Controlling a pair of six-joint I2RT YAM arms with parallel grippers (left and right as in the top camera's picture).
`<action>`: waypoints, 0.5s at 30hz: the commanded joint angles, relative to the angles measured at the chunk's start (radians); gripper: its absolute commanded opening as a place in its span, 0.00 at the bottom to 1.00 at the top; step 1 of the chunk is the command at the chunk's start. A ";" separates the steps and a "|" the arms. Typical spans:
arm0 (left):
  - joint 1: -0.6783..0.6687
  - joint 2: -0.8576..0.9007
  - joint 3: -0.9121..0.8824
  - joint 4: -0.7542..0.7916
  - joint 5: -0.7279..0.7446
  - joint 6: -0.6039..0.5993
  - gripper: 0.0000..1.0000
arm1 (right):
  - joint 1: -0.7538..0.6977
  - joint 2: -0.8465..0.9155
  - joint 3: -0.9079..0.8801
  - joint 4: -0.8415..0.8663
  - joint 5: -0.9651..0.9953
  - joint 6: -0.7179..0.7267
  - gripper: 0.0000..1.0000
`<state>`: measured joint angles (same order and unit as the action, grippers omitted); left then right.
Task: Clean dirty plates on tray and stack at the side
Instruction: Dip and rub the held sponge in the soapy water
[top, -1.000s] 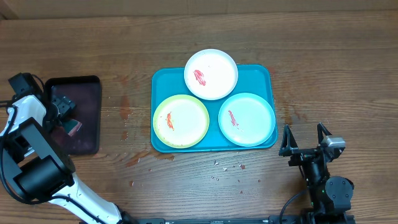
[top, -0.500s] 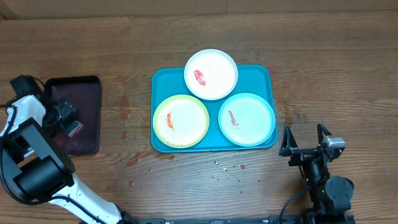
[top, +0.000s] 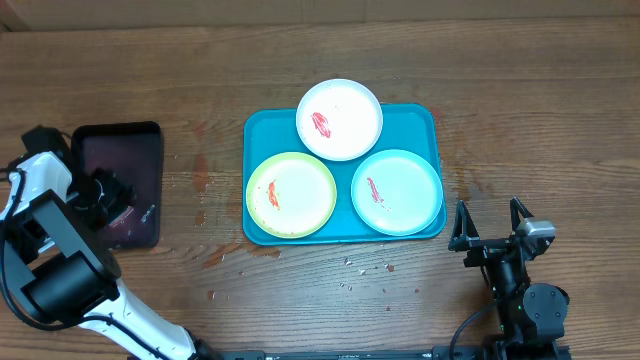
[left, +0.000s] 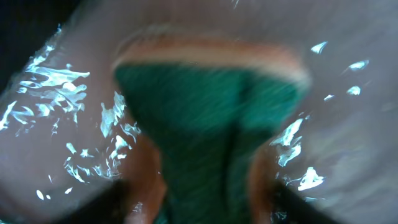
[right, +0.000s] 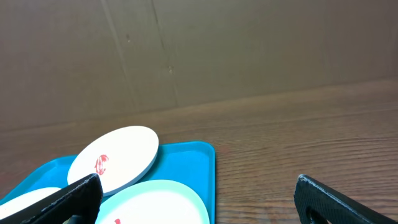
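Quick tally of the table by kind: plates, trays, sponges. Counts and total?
Plates: 3 (white plate, yellow-green plate, mint plate)
Trays: 2 (teal tray, black tray)
Sponges: 1 (green sponge)
Total: 6

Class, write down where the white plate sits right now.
In the overhead view, the white plate sits at the top middle of the teal tray, overlapping its upper rim, just above the yellow-green plate and the mint plate.
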<state>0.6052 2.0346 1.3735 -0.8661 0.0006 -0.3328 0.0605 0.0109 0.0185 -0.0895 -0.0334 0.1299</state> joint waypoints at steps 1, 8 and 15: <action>0.002 0.023 -0.021 -0.025 0.030 0.003 0.04 | 0.005 -0.008 -0.010 0.006 0.010 -0.004 1.00; 0.002 0.023 -0.021 -0.026 0.025 0.004 1.00 | 0.005 -0.008 -0.010 0.006 0.010 -0.004 1.00; 0.002 0.023 -0.021 0.042 0.010 0.006 1.00 | 0.005 -0.008 -0.010 0.006 0.010 -0.004 1.00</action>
<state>0.6022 2.0342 1.3731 -0.8673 0.0162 -0.3370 0.0605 0.0109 0.0185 -0.0902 -0.0330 0.1295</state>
